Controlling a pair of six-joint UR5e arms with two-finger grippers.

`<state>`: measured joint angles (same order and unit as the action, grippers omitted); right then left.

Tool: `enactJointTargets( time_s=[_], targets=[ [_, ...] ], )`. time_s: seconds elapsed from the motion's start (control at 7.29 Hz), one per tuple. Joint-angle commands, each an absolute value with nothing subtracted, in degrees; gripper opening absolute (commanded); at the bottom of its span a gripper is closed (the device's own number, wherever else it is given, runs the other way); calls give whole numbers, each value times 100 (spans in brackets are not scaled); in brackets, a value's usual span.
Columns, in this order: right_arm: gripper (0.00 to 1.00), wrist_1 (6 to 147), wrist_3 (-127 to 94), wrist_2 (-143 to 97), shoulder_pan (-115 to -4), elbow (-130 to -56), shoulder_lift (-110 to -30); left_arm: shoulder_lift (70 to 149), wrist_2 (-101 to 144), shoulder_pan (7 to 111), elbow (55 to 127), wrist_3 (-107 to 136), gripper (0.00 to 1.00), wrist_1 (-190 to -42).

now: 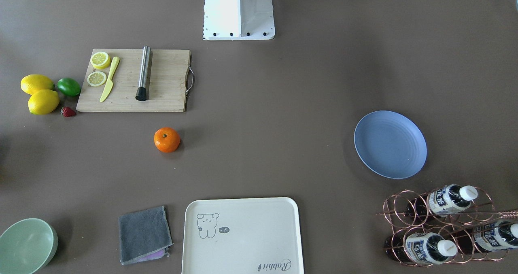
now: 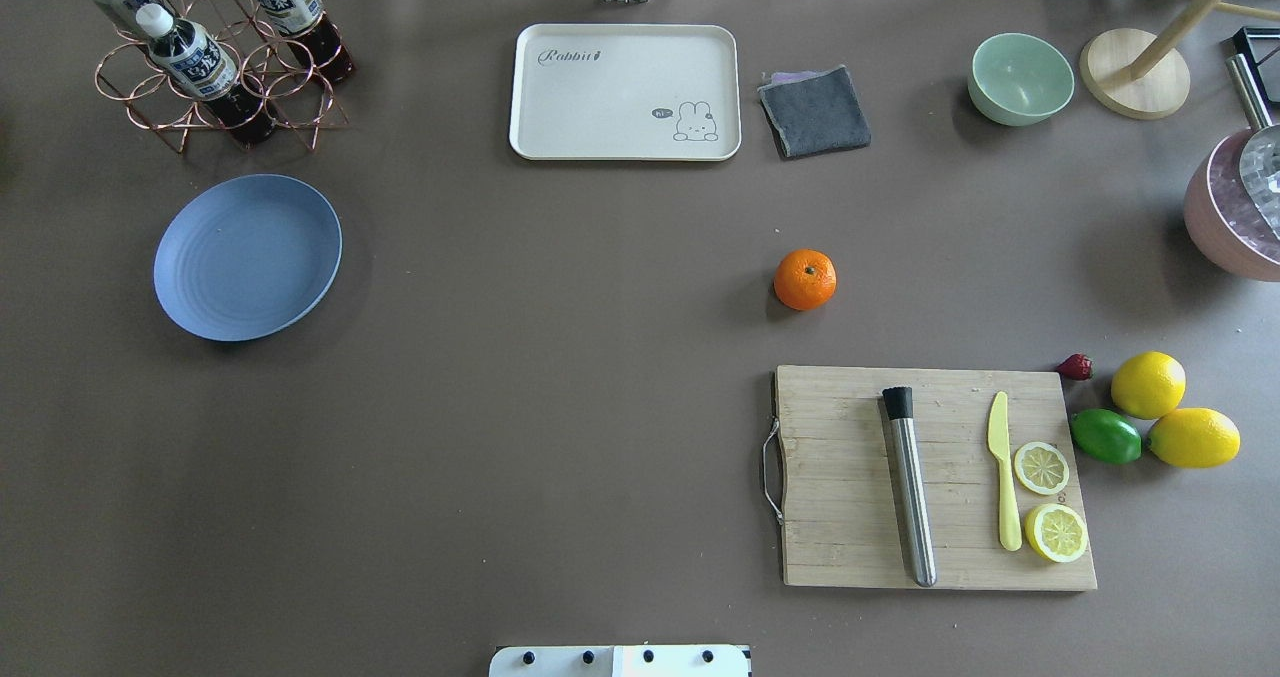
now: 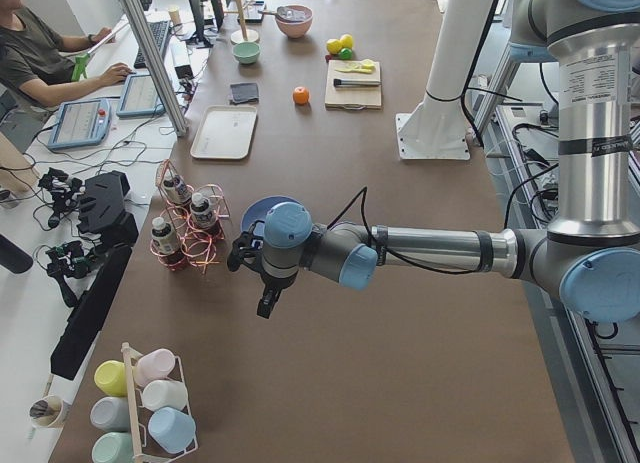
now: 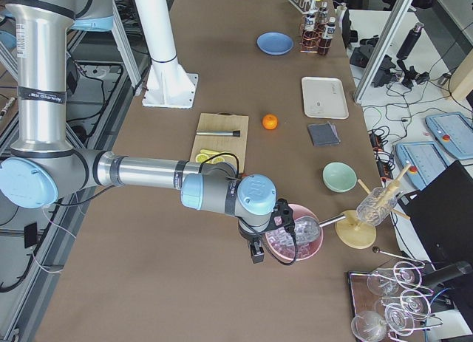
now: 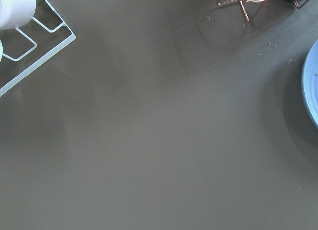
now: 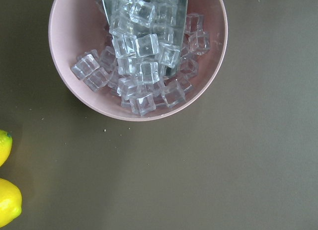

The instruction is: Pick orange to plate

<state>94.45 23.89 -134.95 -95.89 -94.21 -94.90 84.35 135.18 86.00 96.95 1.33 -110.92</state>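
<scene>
The orange (image 1: 166, 139) (image 2: 805, 279) sits alone on the brown table, just beyond the cutting board; it also shows small as the orange (image 3: 301, 95) (image 4: 270, 121) in the side views. The blue plate (image 1: 390, 144) (image 2: 247, 257) lies empty far off on the robot's left side, and its rim (image 5: 313, 86) edges into the left wrist view. My left gripper (image 3: 266, 305) hangs near the plate (image 3: 262, 208). My right gripper (image 4: 255, 250) hovers by the pink ice bowl. Both grippers show only in the side views, so I cannot tell whether they are open or shut.
A cutting board (image 2: 935, 477) carries a steel muddler, yellow knife and lemon slices. Lemons (image 2: 1148, 384), a lime (image 2: 1105, 436) and a strawberry lie beside it. A cream tray (image 2: 625, 92), grey cloth (image 2: 815, 110), green bowl (image 2: 1020, 78), bottle rack (image 2: 215, 57) and pink ice bowl (image 6: 139, 51) line the edges.
</scene>
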Motion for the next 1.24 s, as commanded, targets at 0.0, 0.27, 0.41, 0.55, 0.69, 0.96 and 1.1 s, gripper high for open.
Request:
enactJointTargets(
  time_s=[0.0, 0.27, 0.41, 0.55, 0.69, 0.96, 1.1],
  targets=[
    [100, 9440, 2391, -13474, -9589, -9413, -9623, 8481, 13544, 8456, 9747, 175, 98, -11232],
    [100, 9448, 2382, -13482, -9589, -9378, -9642, 8412, 13684, 8018, 9852, 193, 98, -11241],
    [100, 9448, 2382, -13465, -9589, -9343, -9624, 8402, 13693, 7981, 9861, 350, 98, -11250],
    [100, 9440, 2391, -13474, -9589, -9264, -9607, 8402, 13685, 7980, 9870, 343, 97, -11267],
    [100, 9439, 2382, -13474, -9589, -9290, -9598, 8394, 13685, 7980, 9827, 351, 97, -11398],
    [100, 9439, 2391, -13526, -9589, -9325, -9623, 8394, 13702, 7980, 9844, 378, 97, -11399],
    [100, 9439, 2399, -13518, -9598, -9325, -9624, 8394, 13894, 7980, 9800, 378, 97, -11365]
  ],
)
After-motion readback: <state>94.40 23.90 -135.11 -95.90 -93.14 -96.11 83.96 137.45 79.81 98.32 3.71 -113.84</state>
